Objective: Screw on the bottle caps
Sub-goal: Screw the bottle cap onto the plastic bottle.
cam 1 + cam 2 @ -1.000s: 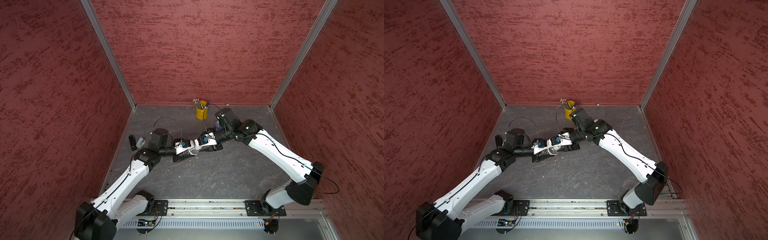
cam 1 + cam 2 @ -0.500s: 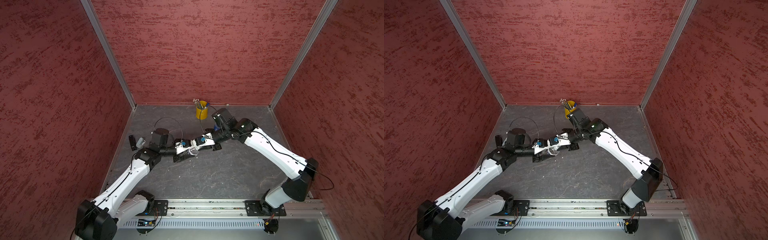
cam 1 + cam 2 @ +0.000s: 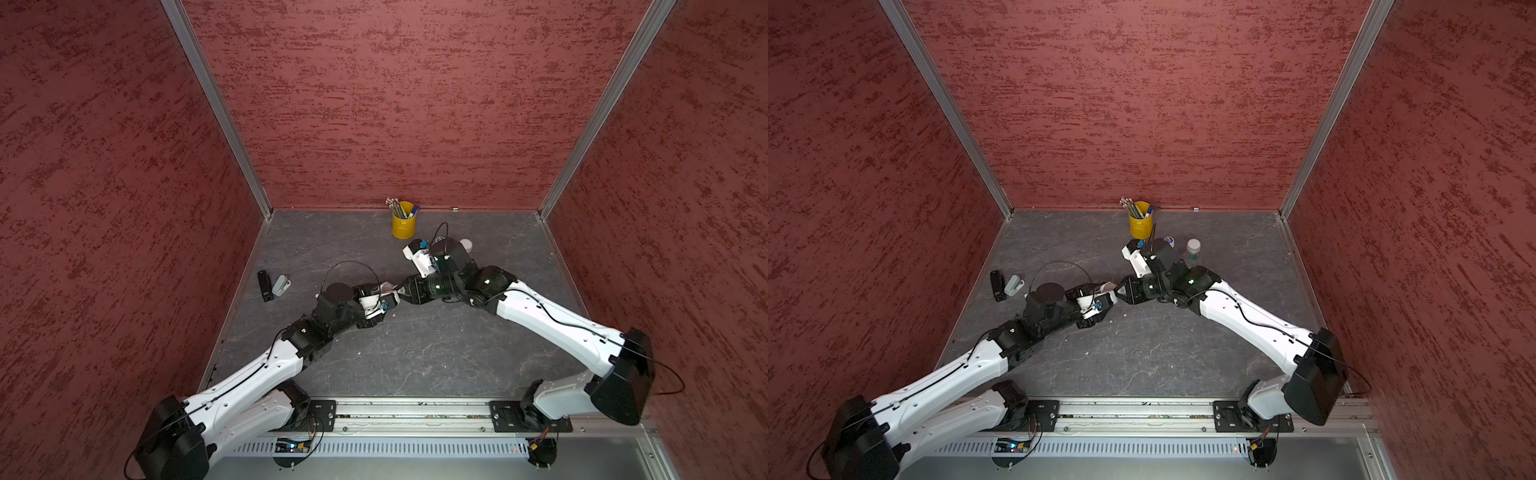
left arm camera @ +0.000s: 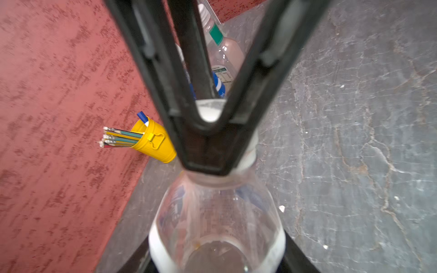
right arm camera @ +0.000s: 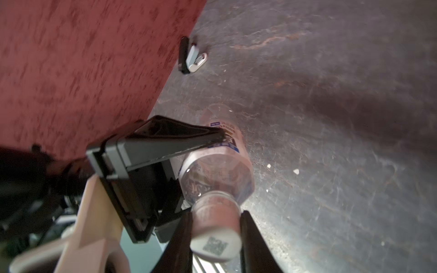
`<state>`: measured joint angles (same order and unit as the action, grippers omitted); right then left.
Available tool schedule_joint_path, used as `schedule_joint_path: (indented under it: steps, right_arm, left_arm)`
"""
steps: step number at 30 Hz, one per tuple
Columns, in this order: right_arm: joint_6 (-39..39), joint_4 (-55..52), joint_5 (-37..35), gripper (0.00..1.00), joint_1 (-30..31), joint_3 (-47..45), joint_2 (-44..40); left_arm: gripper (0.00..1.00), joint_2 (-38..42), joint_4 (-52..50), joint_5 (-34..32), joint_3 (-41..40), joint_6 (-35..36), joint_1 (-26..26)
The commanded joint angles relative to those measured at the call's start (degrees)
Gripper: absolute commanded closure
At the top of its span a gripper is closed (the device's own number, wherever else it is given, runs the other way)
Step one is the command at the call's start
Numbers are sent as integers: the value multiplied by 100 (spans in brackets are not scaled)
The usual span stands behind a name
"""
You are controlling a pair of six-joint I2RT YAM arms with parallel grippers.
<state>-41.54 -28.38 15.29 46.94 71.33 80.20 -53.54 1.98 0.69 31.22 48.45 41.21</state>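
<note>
A clear bottle [image 4: 216,219] with a white label and blue and black print is held tilted above the table, my left gripper [image 4: 216,260] shut on its body. On its neck sits the small white cap [image 5: 216,236] with a dark square mark. My right gripper [image 5: 216,238] is shut on that cap, a black finger [image 5: 182,236] on each side. In both top views the two grippers meet mid-table, left [image 3: 384,291] against right [image 3: 402,293]. Two other bottles stand behind: a blue-labelled one [image 4: 220,86] with a blue-and-white cap [image 3: 1169,240], and a green-banded one [image 4: 222,45] with a white top [image 3: 1193,245].
A yellow pencil cup [image 3: 403,224] stands at the back wall, near the right wrist. A small black object [image 3: 264,286] and a grey one [image 3: 281,286] lie close to the left wall. Red walls enclose the grey table [image 3: 415,357] on three sides.
The right gripper's jaws have narrowed onto the cap. The right wrist has turned, so its white camera mount now points toward the back. The left arm has kept its hold.
</note>
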Motion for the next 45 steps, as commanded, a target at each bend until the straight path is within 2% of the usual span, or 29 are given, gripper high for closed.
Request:
schedule_joint_path:
  steps: [1, 3, 7, 9, 11, 13, 15, 16, 18, 20, 23, 25, 28, 31, 37, 39, 45]
  right_arm:
    - [-3952, 774, -1878, 100, 96, -142, -97]
    - [-4679, 531, -1780, 100, 179, 69, 41]
    - [-5484, 404, -1505, 100, 226, 209, 217]
    - [-5488, 374, -1723, 100, 228, 180, 126]
    - [-5064, 320, -2162, 98, 224, 188, -74]
    - [-3809, 466, -2917, 96, 219, 144, -359]
    - [-2234, 928, -3276, 83, 183, -3, -599]
    - [-1439, 1189, -3173, 76, 117, -86, -696]
    - [-62, 1549, -2950, 63, 25, -211, -829]
    - [1238, 1711, -2457, 54, -65, -257, -905]
    - [3401, 1723, -1072, 43, -197, -244, -954]
    - [5087, 1356, -48, 40, -272, -161, -976]
    - [6782, 511, 726, 37, -414, 23, -965]
    - [8160, -293, 1448, 36, -544, 327, -893]
    - [10068, -1631, 1634, 40, -572, 944, -463]
    - [10361, -1798, 1763, 41, -570, 1102, -330]
    - [10581, -1690, 2011, 43, -566, 1354, -22]
  left_arm:
    - [56, -33, 1576, -289, -101, 1014, 650]
    - [56, -212, 1942, -598, -152, 1318, 871]
    - [55, -568, 2149, -791, -182, 1605, 1059]
    - [55, -691, 2105, -887, -187, 1532, 1061]
    - [55, -666, 1805, -928, -146, 1263, 989]
    - [56, -494, 1037, -531, -33, 736, 720]
    - [55, -269, 222, 488, 67, 240, 190]
    - [56, -194, -211, 1040, 140, 50, -127]
    - [55, -144, -728, 1637, 247, -78, -523]
    - [56, -208, -1189, 2224, 448, -118, -765]
    - [56, -399, -1636, 3033, 733, -181, -1152]
    - [56, -533, -1778, 3469, 889, -204, -1367]
    - [56, -687, -2008, 3927, 1122, -164, -1623]
    - [55, -776, -2218, 4203, 1295, -52, -1763]
    - [55, -796, -2143, 4278, 1301, -27, -1779]
    - [55, -778, -2147, 4323, 1312, -35, -1772]
    - [55, -798, -2156, 4396, 1329, -26, -1716]
